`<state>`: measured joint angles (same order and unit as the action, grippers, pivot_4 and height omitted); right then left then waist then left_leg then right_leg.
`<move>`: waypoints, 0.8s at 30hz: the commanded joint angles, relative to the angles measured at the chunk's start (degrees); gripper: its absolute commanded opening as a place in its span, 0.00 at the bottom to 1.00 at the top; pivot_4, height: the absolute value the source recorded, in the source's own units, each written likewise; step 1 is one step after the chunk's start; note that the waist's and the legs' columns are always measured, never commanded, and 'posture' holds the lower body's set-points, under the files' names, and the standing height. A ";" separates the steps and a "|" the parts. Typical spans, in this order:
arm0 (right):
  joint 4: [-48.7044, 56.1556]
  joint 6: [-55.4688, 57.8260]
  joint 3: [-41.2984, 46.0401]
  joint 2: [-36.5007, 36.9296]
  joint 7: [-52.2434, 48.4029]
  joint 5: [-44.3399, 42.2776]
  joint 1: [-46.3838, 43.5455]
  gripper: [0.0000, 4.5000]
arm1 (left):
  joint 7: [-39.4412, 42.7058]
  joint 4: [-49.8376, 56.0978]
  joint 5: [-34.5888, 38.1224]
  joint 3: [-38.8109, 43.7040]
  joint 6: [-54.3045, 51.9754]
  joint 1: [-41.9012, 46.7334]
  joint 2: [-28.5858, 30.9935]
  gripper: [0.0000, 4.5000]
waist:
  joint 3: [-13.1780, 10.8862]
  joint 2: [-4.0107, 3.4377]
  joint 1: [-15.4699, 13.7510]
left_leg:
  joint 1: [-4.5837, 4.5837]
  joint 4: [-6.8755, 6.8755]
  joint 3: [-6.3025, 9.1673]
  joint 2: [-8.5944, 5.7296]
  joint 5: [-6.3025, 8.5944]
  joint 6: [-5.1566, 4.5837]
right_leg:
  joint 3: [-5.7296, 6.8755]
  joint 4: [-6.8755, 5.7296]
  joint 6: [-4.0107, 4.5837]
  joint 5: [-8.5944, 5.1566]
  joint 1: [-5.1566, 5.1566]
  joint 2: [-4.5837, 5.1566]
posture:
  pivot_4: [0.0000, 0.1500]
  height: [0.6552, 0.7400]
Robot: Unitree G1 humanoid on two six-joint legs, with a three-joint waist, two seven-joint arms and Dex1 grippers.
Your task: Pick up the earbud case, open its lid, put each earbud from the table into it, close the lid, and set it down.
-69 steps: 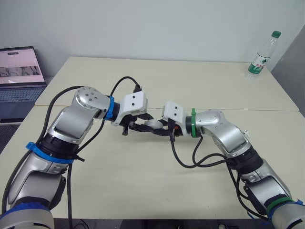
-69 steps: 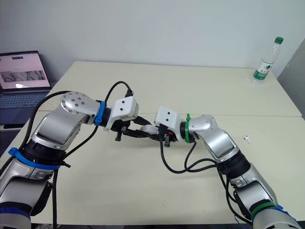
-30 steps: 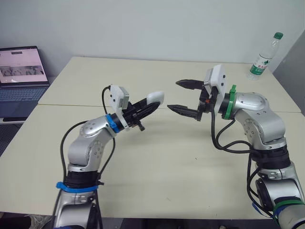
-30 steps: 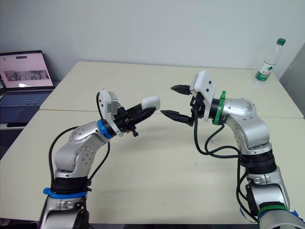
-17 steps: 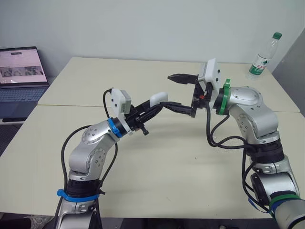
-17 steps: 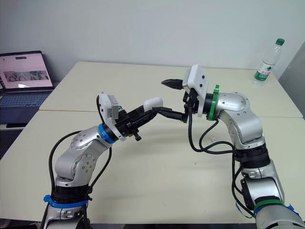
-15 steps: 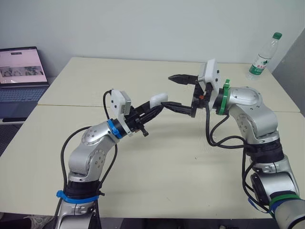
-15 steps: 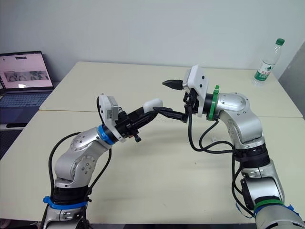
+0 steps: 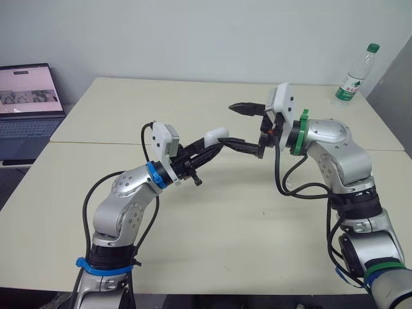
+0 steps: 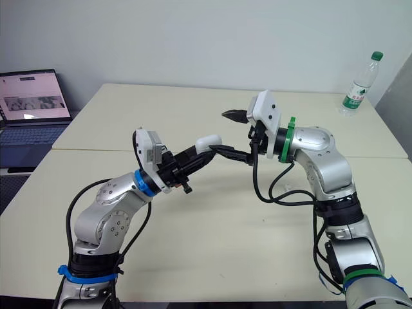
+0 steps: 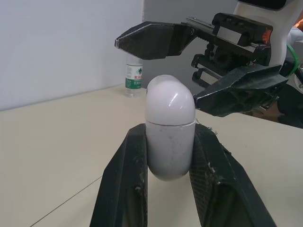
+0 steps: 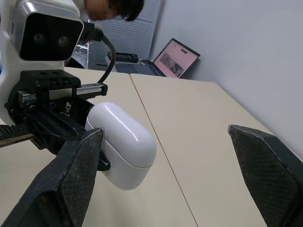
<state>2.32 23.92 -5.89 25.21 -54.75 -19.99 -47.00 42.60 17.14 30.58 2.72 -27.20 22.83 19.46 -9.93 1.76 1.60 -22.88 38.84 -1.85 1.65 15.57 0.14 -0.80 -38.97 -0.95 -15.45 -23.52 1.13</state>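
The white earbud case [image 11: 170, 132] is held up over the table [image 9: 212, 244], its lid closed along a thin seam. My left gripper [image 9: 212, 143] is shut on its lower half, one black finger [image 11: 124, 189] on each side. My right gripper [image 9: 239, 126] faces it from the right and stands wide open. One right fingertip [image 9: 243, 107] hangs above the case's rounded end, the other [image 9: 232, 141] lies close beside the lid. I cannot tell whether that fingertip touches it. In the right wrist view the case [image 12: 125, 142] sits by one finger [image 12: 71, 184].
A water bottle [image 9: 353, 76] stands at the table's far right corner. An open laptop [image 9: 29, 96] sits on a lower surface at the far left. A seam [image 9: 96, 143] crosses the table. A person [image 12: 113, 7] shows beyond the laptop in the right wrist view.
Over the last couple of seconds my left arm carried the case right and up, and my open right gripper came in around its lid end. In the last half second little moved.
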 commanded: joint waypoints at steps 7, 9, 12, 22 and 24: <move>0.86 2.91 3.32 -0.51 3.24 -2.84 -2.37 0.98 | 0.68 3.24 1.99 -1.47 0.53 0.09 0.30 0.18 | 0.00 0.00 0.00 | -0.01 -0.01 0.00 -0.01 0.00 0.00 | 0.00 0.01 0.00 0.00 0.00 0.01 | 1.00 1.00; 1.18 3.32 3.83 -0.53 2.87 -3.64 -2.21 0.98 | 0.67 3.19 2.01 -1.47 0.55 0.06 0.33 0.18 | 0.00 0.00 0.00 | 0.00 0.00 0.00 0.00 0.00 0.00 | 0.00 0.01 0.00 0.00 0.00 0.00 | 1.00 1.00; 2.33 3.62 4.02 0.85 -0.11 -5.28 -1.42 0.98 | 0.68 3.12 2.04 -1.37 0.56 -0.01 0.43 0.18 | 0.00 0.00 0.01 | -0.01 0.00 0.00 0.00 0.00 0.00 | 0.00 0.01 0.00 0.00 0.00 0.00 | 1.00 1.00; 1.93 -0.77 -0.12 4.51 -3.22 -0.58 1.25 0.98 | 0.77 3.03 2.29 -1.63 0.62 0.31 0.43 0.18 | 0.00 0.00 0.14 | 0.01 -0.01 -0.02 0.02 0.00 0.00 | -0.02 0.01 0.00 0.00 -0.01 -0.04 | 1.00 1.00; 1.72 -1.09 -0.27 4.60 -3.14 -0.20 1.20 0.98 | 0.91 3.07 2.30 -1.70 0.65 0.23 0.50 0.18 | 0.00 0.00 0.09 | 0.00 -0.01 0.01 0.02 0.00 0.00 | 0.01 0.01 0.00 0.00 0.00 -0.05 | 1.00 1.00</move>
<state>3.08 24.10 -6.39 29.26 -57.50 -20.60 -45.19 43.17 17.91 31.51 1.38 -27.31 22.72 19.98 -9.94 1.76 1.69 -22.88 38.83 -1.84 1.66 15.57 0.14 -0.80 -38.96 -0.95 -15.45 -23.53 1.08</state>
